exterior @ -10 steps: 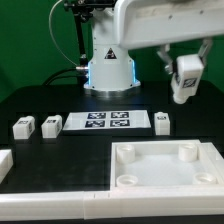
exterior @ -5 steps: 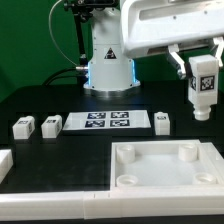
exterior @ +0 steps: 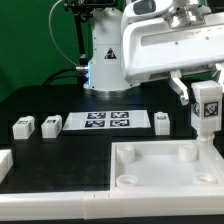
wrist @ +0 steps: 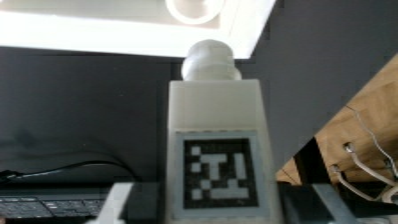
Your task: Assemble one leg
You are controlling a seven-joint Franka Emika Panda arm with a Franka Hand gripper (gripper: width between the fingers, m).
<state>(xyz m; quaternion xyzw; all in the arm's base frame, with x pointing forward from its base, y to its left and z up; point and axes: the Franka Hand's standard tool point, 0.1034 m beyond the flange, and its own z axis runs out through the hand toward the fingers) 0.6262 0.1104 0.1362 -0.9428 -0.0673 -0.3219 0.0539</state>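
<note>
My gripper [exterior: 207,88] is shut on a leg [exterior: 207,108], a white stubby block with a black-and-white marker tag, held upright at the exterior view's right, above the far right corner of the large white tray-like piece [exterior: 165,167]. In the wrist view the leg [wrist: 217,140] fills the middle, tag facing the camera, rounded peg pointing away, gripped between the fingers [wrist: 125,202]. Three more legs lie on the table: two at the exterior view's left [exterior: 22,127] [exterior: 50,125] and one [exterior: 161,120] beside the marker board.
The marker board [exterior: 108,122] lies in front of the robot base [exterior: 108,70]. A white block [exterior: 4,163] sits at the exterior view's left edge. The tray piece has round corner sockets [exterior: 189,152].
The gripper has carried the leg lower and to the exterior view's right, turning it upright with its tag facing the camera, closer above the tray's far right corner.
</note>
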